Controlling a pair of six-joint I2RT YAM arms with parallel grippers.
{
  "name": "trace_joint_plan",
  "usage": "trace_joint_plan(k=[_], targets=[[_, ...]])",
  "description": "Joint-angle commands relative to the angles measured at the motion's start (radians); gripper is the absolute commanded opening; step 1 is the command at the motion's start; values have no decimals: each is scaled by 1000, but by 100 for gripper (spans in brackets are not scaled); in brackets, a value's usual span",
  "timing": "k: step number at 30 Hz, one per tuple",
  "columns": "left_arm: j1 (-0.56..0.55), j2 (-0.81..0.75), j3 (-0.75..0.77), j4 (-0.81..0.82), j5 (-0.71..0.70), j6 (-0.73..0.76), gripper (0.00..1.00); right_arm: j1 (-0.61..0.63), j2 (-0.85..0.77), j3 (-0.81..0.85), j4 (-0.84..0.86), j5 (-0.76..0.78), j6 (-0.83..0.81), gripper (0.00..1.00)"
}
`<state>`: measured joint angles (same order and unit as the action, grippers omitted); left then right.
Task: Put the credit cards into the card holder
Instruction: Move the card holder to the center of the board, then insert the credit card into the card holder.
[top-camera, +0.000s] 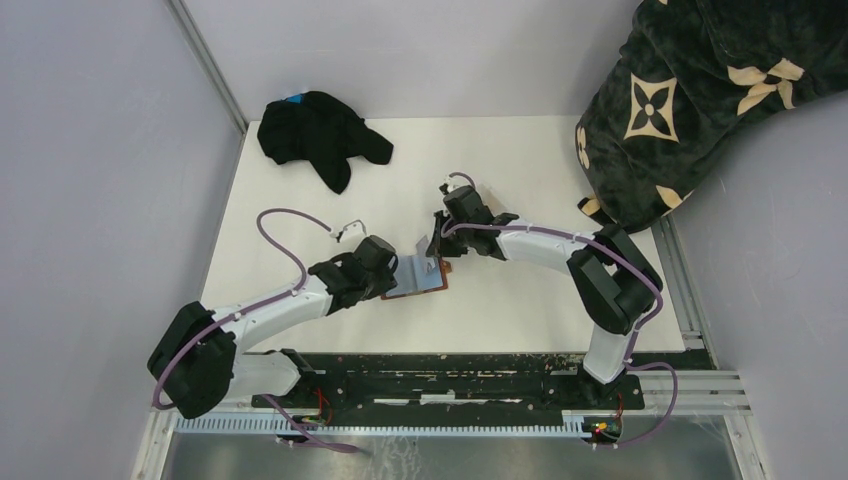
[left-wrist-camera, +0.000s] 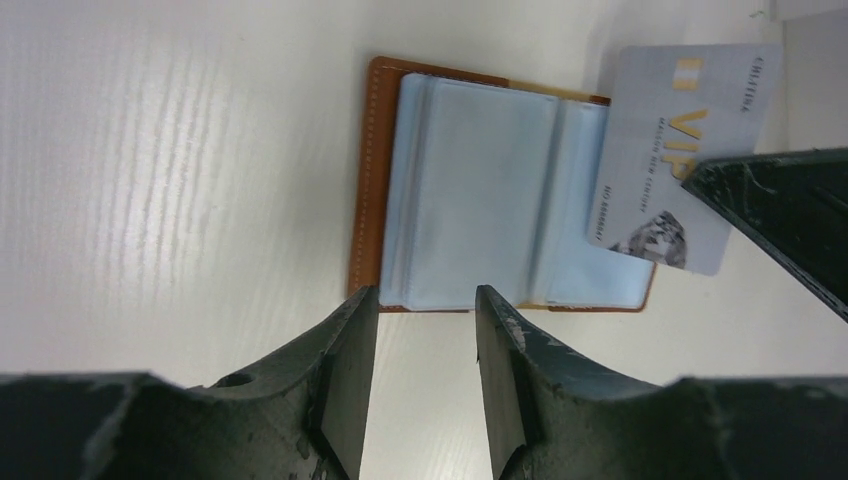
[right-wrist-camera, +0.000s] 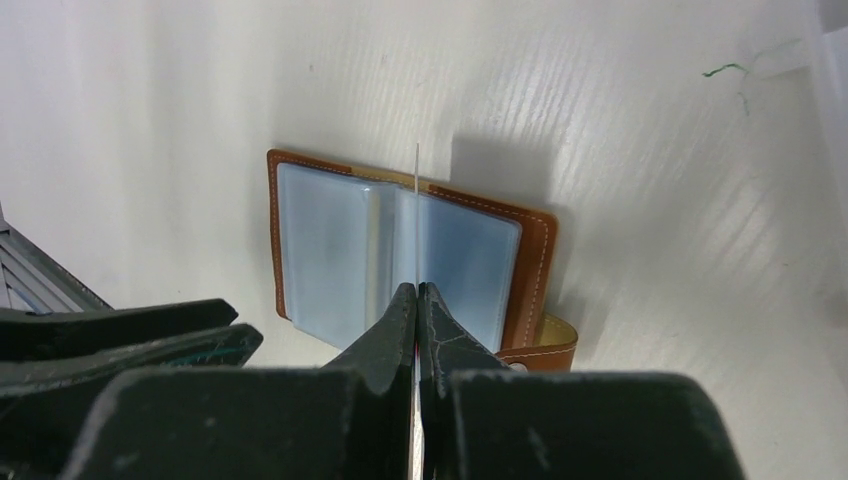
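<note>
1. One card (left-wrist-camera: 680, 150) — grey, with gold "VIP" lettering — is pinched on edge by the right tool (right-wrist-camera: 416, 295), whose jaws are pressed together on its near end. It stands upright over the holder's centre fold. I cannot tell whether it touches the sleeves.
2. The holder (left-wrist-camera: 372, 180) lies open and flat on the desk (top-camera: 520, 300) between the two arms. Its brown leather is underneath, the clear sleeves (left-wrist-camera: 480, 190) face up, and the tab (right-wrist-camera: 545, 345) pokes out at one side.
3. The left tool (left-wrist-camera: 420, 300) hovers just off the holder's edge, jaws spread, with nothing between them.
4. The step in hand, as I judge it, is sliding the card into a sleeve. To do it well, tilt the card from upright toward flat so its leading edge meets a sleeve mouth. Then push along the sleeve — not down into the fold. Which way the mouths open is not clear from here.
5. The left tool would best pin the leather or lift a sleeve lip so the holder doesn't skid. The thin plastic will probably buckle if forced.
6. Farther out, a black cloth (top-camera: 315, 135) lies at the desk's far left and a patterned blanket (top-camera: 680, 100) at its far right.
</note>
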<state>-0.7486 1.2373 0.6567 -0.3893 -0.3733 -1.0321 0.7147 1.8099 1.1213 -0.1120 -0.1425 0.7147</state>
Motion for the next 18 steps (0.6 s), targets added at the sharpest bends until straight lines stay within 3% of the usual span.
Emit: trace_joint_plan(k=[1, 18], targets=[[43, -2, -41, 36, -36, -23, 46, 17, -39, -8, 58, -19, 26, 1], [139, -5, -130, 123, 37, 25, 39, 51, -50, -59, 127, -23, 88, 1]])
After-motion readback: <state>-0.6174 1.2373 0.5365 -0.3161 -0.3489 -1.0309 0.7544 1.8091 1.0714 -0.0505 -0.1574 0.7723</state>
